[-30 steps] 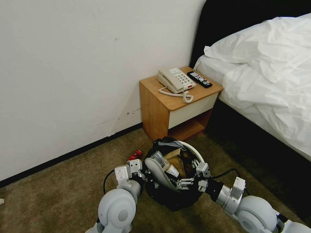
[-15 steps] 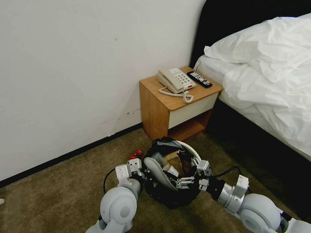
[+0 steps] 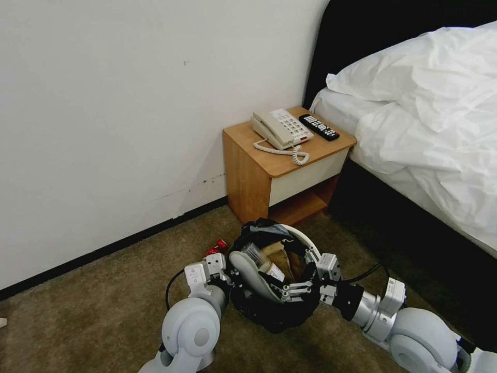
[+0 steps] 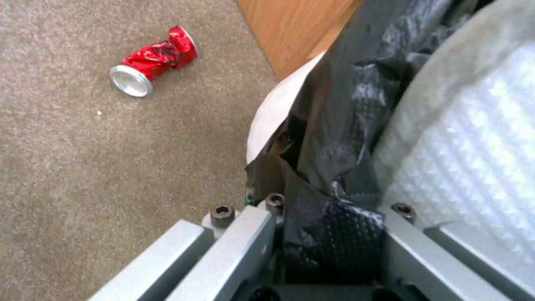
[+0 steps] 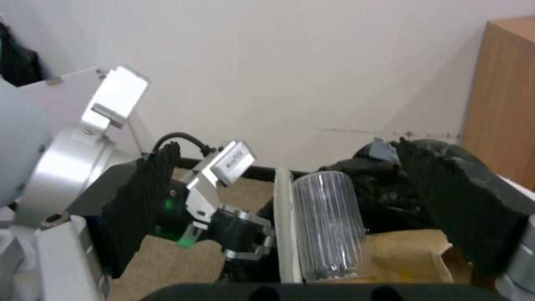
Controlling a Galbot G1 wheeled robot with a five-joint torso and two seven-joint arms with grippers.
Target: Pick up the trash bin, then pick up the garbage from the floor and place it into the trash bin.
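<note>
Here, trash bin (image 3: 310,243) between claws.

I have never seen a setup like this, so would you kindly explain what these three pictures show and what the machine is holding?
It is a wheeled robot with two arms. One camera looks down from its head; one sits on each wrist. The left gripper is clamped on the rim of the trash bin, a white bucket lined with a black bag. The right gripper is at the opposite rim. Inside lie a slipper, a clear bottle and a brown paper bag. A crushed red can lies on the carpet beside the bin, near a nightstand.
</note>
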